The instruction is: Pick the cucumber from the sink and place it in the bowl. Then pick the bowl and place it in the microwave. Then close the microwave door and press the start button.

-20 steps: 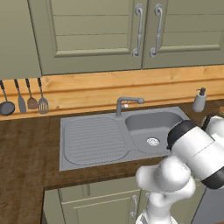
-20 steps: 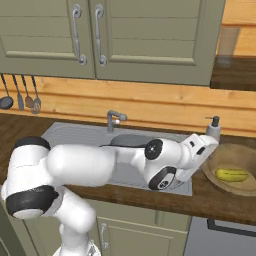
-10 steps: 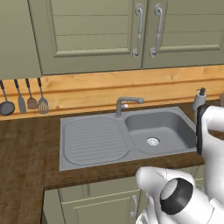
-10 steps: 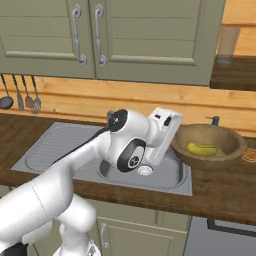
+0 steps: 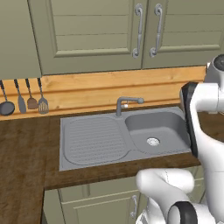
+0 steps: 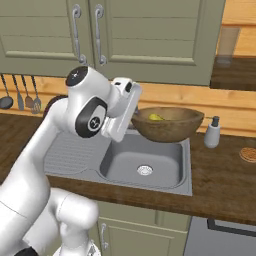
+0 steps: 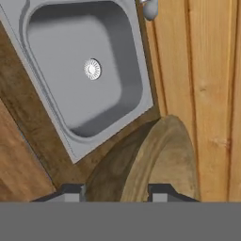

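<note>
You now see the bowl (image 6: 166,123) lifted off the worktop (image 6: 225,175) and hanging above the sink (image 6: 145,165), with the cucumber (image 6: 155,117) inside; a second ago it rested right of the sink. Your gripper (image 7: 116,192) is half closed, pinching the bowl's rim. The microwave step comes next.

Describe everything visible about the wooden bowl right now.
The bowl is wide, round, brown wood with a lighter rim. It hangs upright in the air above the sink, off the counter, its rim gripped at one side between the gripper's fingers. The yellow-green cucumber lies inside it.
</note>
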Controlling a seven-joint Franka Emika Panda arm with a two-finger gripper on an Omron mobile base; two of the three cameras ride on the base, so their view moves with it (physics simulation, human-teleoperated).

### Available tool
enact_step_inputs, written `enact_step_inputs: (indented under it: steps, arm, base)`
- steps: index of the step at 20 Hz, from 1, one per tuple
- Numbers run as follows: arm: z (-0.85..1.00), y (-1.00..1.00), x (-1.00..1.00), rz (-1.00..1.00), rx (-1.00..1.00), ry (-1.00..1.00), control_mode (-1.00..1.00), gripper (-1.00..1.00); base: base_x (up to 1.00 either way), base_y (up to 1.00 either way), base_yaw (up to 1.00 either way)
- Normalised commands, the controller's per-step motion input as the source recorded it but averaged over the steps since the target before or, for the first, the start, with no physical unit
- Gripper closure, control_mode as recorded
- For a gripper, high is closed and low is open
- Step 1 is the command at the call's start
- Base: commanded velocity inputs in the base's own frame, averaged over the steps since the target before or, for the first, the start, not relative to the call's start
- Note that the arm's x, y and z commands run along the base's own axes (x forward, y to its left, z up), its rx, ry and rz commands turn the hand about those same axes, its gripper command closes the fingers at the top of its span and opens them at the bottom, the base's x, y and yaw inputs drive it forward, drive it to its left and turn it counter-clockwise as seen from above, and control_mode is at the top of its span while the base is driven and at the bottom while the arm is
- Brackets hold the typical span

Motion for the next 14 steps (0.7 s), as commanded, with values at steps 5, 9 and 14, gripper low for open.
enact_step_inputs:
  steps: [5, 9, 14]
  arm:
    - [0.0, 1.0, 0.0, 0.32, 0.0, -0.15, -1.0, 1.0]
    - [0.07, 1.0, 0.0, 0.25, 0.03, -0.1, -1.0, 1.0]
    - [0.36, 1.0, -0.14, 0.16, 0.01, -0.1, -1.0, 1.0]
  base:
    - [0.0, 0.0, 0.0]
    - [0.0, 0.0, 0.0]
    - [0.0, 0.0, 0.0]
